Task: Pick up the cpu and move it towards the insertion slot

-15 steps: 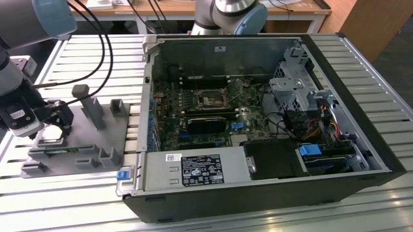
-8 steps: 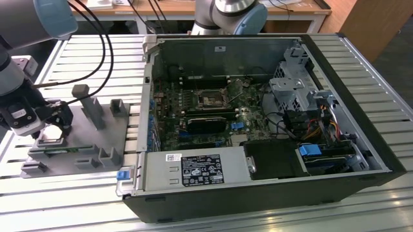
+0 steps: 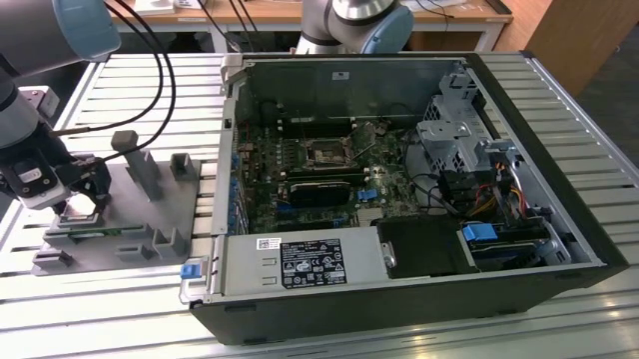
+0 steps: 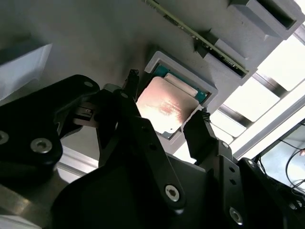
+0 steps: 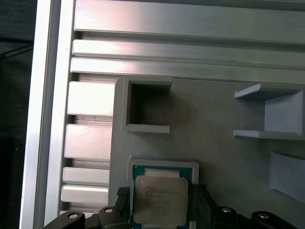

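Tool [image 4: 167, 101] is spread with a finger either side of the cpu [image 4: 164, 109], I'd say to face its edges, while it lies flat in its pocket on the grey plate [image 3: 140, 213], well apart from the insertion slot [image 3: 327, 153] in the computer case [image 3: 420, 303].

The cpu [image 5: 159, 200] lies in the fixture plate [image 3: 130, 211], exterior view's left of the case [image 3: 399, 314].

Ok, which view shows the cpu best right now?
The first wrist view: the cpu lies face-on in its grey fixture recess. The second wrist view shows it obliquely between the gripper fingers. In the exterior view it's too small to tell beneath the gripper.
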Motion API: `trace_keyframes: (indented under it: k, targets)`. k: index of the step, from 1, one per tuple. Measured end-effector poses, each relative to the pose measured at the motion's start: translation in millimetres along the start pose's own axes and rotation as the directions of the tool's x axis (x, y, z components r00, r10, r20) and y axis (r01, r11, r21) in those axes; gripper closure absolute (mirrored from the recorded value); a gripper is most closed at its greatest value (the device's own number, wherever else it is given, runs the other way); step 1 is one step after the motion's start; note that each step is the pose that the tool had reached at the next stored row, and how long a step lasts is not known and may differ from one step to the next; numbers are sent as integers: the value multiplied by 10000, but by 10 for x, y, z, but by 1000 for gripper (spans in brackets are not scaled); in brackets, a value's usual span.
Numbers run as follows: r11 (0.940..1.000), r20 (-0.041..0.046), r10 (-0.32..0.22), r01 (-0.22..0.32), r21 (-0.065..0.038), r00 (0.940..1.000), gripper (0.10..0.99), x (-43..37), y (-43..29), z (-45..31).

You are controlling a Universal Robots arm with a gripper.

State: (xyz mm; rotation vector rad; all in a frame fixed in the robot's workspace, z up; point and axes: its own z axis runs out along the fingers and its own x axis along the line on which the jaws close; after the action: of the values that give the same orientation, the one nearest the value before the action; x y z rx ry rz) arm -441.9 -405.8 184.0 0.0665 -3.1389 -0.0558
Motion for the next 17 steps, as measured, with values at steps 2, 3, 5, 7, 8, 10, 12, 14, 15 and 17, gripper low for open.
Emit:
trace_keyframes:
  k: [2,3,5,7,8,10,12,14,15,17]
  targets:
    - [10000,0,1,-1,-5,10000,427,6,6,3]
    - [10000,-1,1,-1,-8,10000,427,9,10,5]
    - [10000,2,1,-1,-13,10000,427,17,15,11]
    - [10000,-2,1,-1,-13,10000,427,32,17,15]
    - [10000,0,3,-3,-13,10000,427,41,18,17]
    - [10000,1,13,-13,-13,10000,427,52,18,21]
    - [10000,2,74,-74,-13,10000,427,53,18,23]
    - [9999,6,155,-155,-12,9999,427,54,18,25]
    - [9998,6,189,-189,-10,9998,427,53,18,25]
    - [9997,8,245,-245,-9,9997,427,53,13,25]
